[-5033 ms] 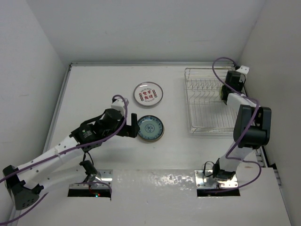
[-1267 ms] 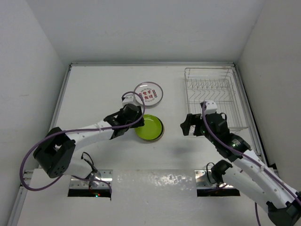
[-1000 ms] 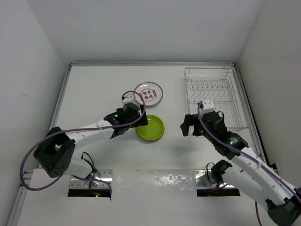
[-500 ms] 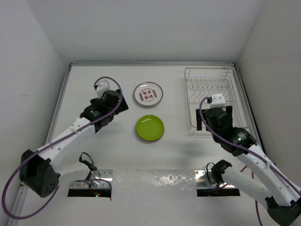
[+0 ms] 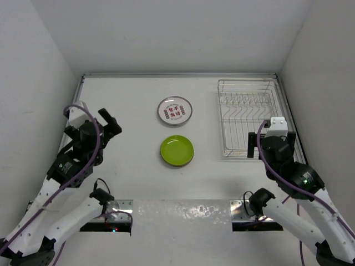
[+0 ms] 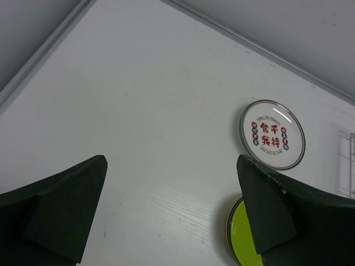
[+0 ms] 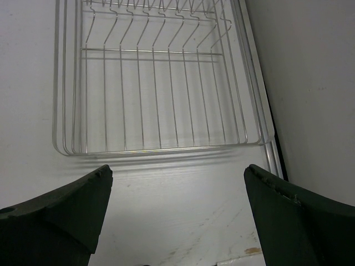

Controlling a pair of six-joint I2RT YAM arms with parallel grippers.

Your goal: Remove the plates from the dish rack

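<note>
Jaws of the left gripper [image 6: 172,166] were seen spread wide, with nothing held between them. They were raised above the counter [image 5: 127,100], well to the left of the dish rack [image 5: 246,100]. Jaws of the right gripper [image 7: 177,177] were likewise found fully parted and empty, poised over the counter just in front of the dish rack's near edge. Rows of upright prongs were seen along the dish rack's far side.

Plates were laid flat on the counter to the left of the dish rack, apart from it. A white plate with red characters [image 5: 175,110] was set level with the rack's middle. A lime green plate [image 5: 177,150], stacked on a blue patterned one, was set level with the rack's near edge. The two were placed near each other but not touching. In the left wrist view, part of the lime green plate was hidden behind one jaw.
</note>
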